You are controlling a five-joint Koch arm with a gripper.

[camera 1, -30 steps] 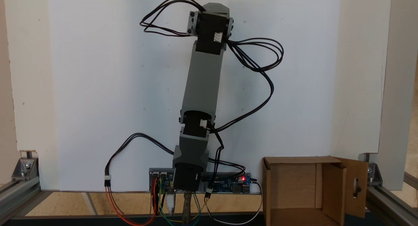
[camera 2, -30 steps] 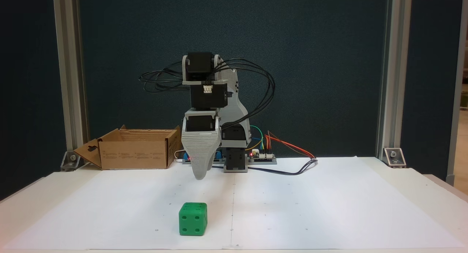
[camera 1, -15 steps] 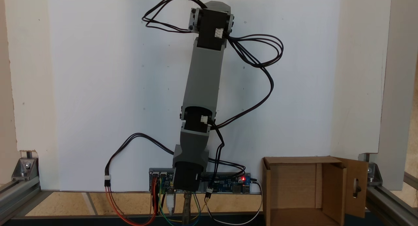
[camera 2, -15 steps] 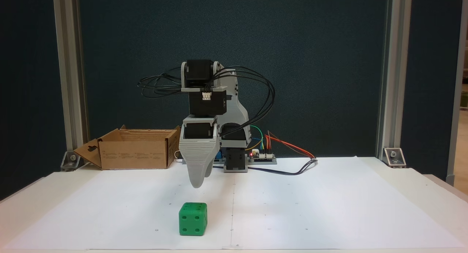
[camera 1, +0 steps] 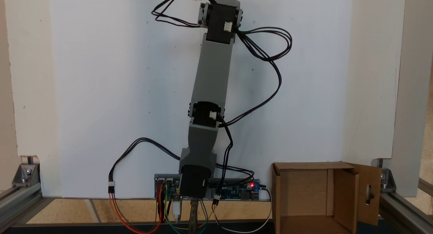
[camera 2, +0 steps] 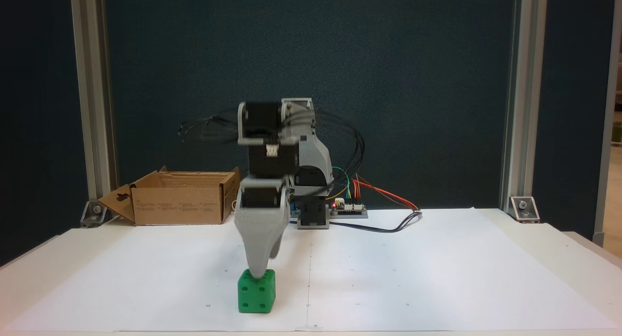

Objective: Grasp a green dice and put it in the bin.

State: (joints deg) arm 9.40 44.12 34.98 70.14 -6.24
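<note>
In a fixed view, blurred gripper (camera 2: 257, 273), state unclear, overlaps green dice (camera 2: 256, 293); bin (camera 2: 177, 205) print unreadable.

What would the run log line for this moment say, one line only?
phase: approach | gripper: tip at top of green dice, jaw state unclear | dice: on paper, not lifted | bin: no dice seen inside
</note>
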